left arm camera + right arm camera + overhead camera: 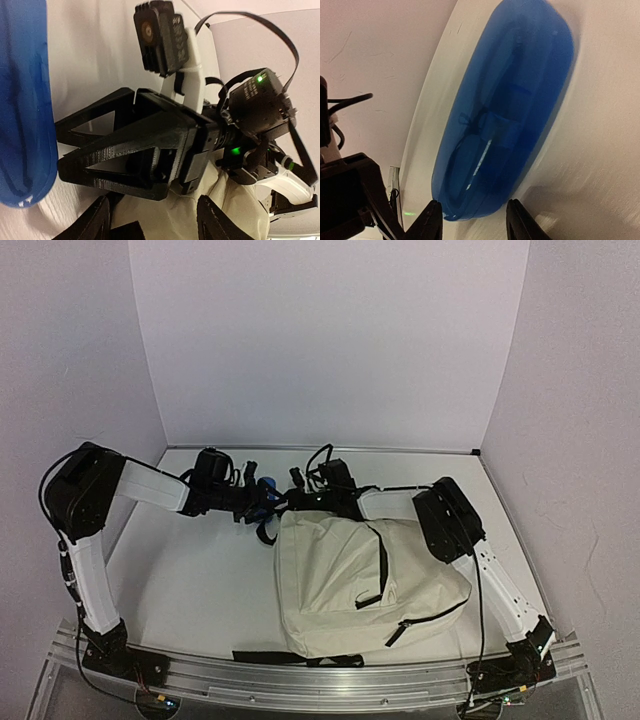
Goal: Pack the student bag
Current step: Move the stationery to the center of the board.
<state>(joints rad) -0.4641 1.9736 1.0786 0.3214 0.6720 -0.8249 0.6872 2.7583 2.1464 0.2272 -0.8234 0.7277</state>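
The right end effector (472,202) has its fingers set apart around the near end of a blue see-through case (505,100). The tips stand right at the case's edges, but I cannot tell whether they press it or only flank it. The case is long and rounded, with dark shapes dimly visible inside, and it shows against the white surface (200,580).

The left end effector (154,202) stands partly spread with nothing between its fingers. It faces the right one at close range, with the case off to one side of it.

Both arms reach in from their sides and meet near the middle of the surface, towards the back.

The bag (350,580) lies flat on the surface, right of centre and towards the near edge. Its far left corner is just below the two end effectors. Its black zippers face up, and a black strap shows at its near edge.
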